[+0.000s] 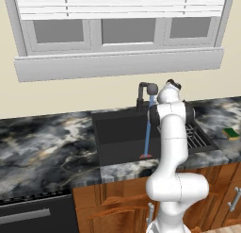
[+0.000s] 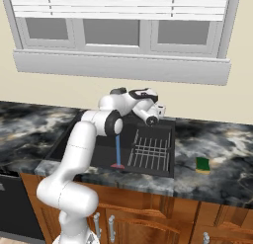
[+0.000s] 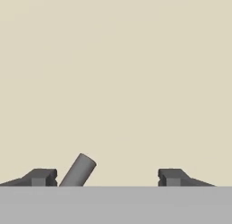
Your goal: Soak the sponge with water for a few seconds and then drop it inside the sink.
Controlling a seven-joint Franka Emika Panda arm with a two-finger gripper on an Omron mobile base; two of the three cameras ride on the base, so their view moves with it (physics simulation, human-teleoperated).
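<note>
The sponge (image 1: 231, 132) (image 2: 202, 164), yellow with a green top, lies on the marble counter to the right of the sink, well away from the arm. A thin blue stream of water (image 1: 147, 133) (image 2: 118, 151) runs from the dark faucet (image 1: 146, 92) down to the red drain spot in the dark sink (image 1: 117, 137) (image 2: 91, 150). My gripper (image 2: 159, 109) (image 3: 107, 177) is held high behind the basin next to the faucet, pointing at the beige wall. Its fingers stand apart with nothing between them. A short grey rod (image 3: 79, 169) leans beside the left fingertip.
A light grey wire dish rack (image 1: 195, 135) (image 2: 150, 151) fills the right part of the basin. Marble counter (image 1: 47, 142) stretches to both sides. A window sill (image 2: 123, 65) juts out above the faucet. Wooden cabinet doors hang below the counter.
</note>
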